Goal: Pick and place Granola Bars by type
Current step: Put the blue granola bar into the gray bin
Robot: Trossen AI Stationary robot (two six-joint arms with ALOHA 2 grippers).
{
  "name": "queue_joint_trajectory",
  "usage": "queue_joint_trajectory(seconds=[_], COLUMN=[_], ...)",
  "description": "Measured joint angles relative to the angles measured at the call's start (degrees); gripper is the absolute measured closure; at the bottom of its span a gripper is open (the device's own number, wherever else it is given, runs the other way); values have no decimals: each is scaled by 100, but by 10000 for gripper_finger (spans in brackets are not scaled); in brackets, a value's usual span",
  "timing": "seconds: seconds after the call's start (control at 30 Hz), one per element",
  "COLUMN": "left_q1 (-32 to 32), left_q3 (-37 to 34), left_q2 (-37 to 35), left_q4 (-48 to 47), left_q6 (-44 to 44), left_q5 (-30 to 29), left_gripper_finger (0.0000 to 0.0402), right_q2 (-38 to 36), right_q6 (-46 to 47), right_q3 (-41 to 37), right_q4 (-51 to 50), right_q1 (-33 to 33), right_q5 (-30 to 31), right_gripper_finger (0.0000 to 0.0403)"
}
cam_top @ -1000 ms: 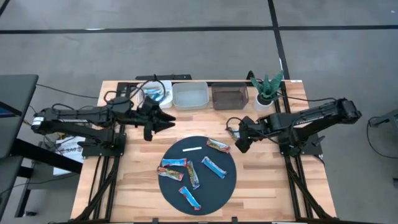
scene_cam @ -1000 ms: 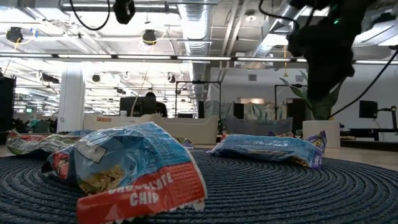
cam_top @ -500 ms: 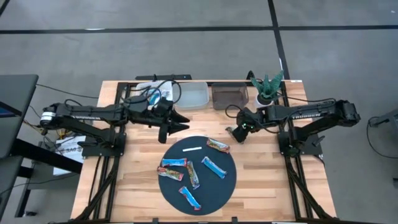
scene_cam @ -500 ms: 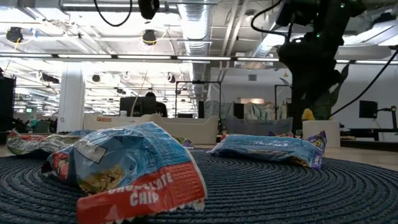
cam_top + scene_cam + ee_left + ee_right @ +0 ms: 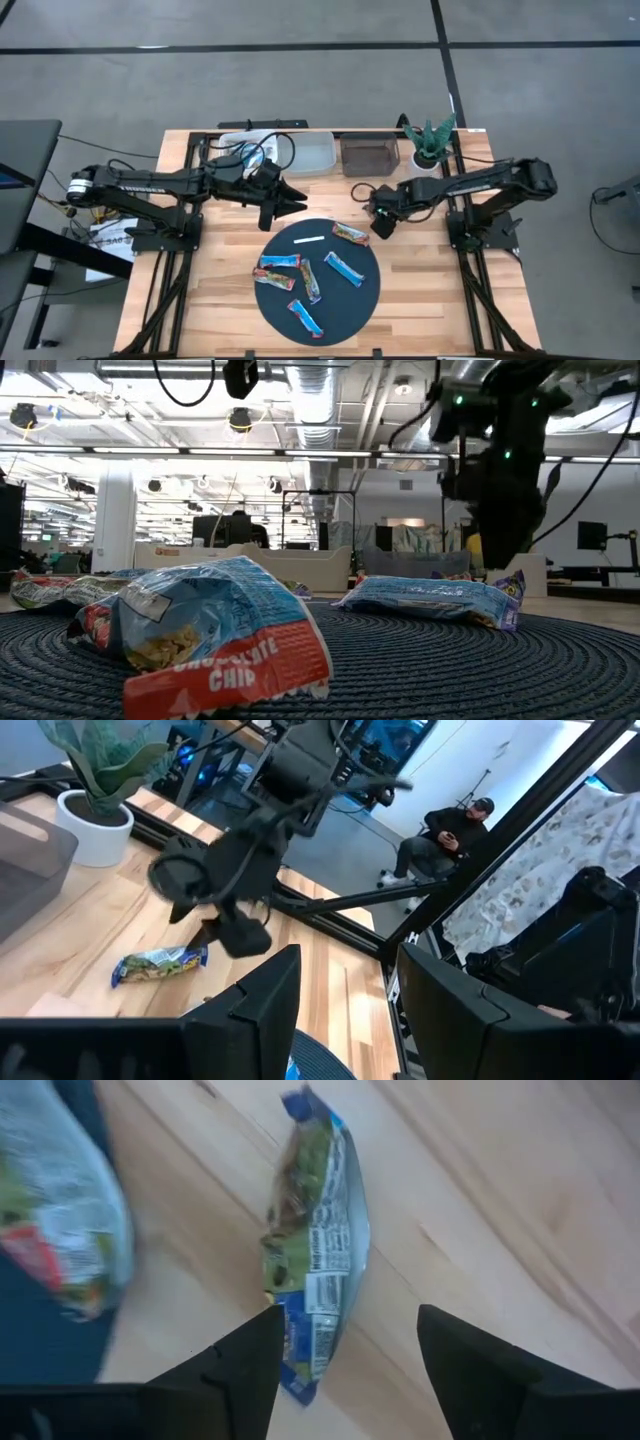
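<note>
Several foil granola bars lie flat on a round dark mat (image 5: 268, 300): blue ones (image 5: 343, 268) (image 5: 305, 318), an orange-red one (image 5: 275, 279) and a multicolour one (image 5: 350, 235). A thin white strip (image 5: 310, 240) lies there too. One green-and-blue bar (image 5: 315, 1250) lies on bare wood just off the mat; it also shows in the left wrist view (image 5: 160, 965). My right gripper (image 5: 345, 1360) (image 5: 380, 225) hangs open just above it, a finger on each side. My left gripper (image 5: 290, 200) (image 5: 350, 1010) is open beyond the mat's far left rim.
Along the far edge stand a clear bin (image 5: 305, 155), a dark bin (image 5: 368, 155) and a potted plant (image 5: 430, 145). Bare wood lies left and right of the mat. A seated person (image 5: 440, 830) shows in the room beyond the table.
My right gripper went toward the far edge, then came back toward the mat and sank lower over the bar on the wood. My left gripper reached toward the table's middle, then stayed still. The bars on the mat have not moved.
</note>
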Motion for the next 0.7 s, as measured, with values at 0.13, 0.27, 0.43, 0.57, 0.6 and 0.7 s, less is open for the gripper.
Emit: queue_joint_trajectory(seconds=[0.13, 0.27, 0.43, 0.57, 0.6, 0.7], left_q1=[0, 0, 0, 0, 0, 0], left_q3=[0, -2, -4, -4, -4, -4], left_q2=[0, -2, -2, -2, -2, -2], left_q4=[-8, -20, -32, -32, -32, -33], left_q6=[-1, -2, -4, -79, -99, -116], left_q5=[-4, -7, -10, -12, -11, -49], left_gripper_finger=[242, 242, 242, 242, 242, 242], right_q2=[394, 674, 892, 968, 964, 926], right_q6=[-54, -287, -314, -323, -359, -402], right_q3=[0, 0, 0, 2, 2, 2], right_q4=[112, 424, 647, 666, 697, 694], right_q1=[-10, 5, 1, 2, 3, 1], right_q5=[-55, -442, -575, -577, -585, -588], right_gripper_finger=[184, 185, 189, 203, 210, 248])
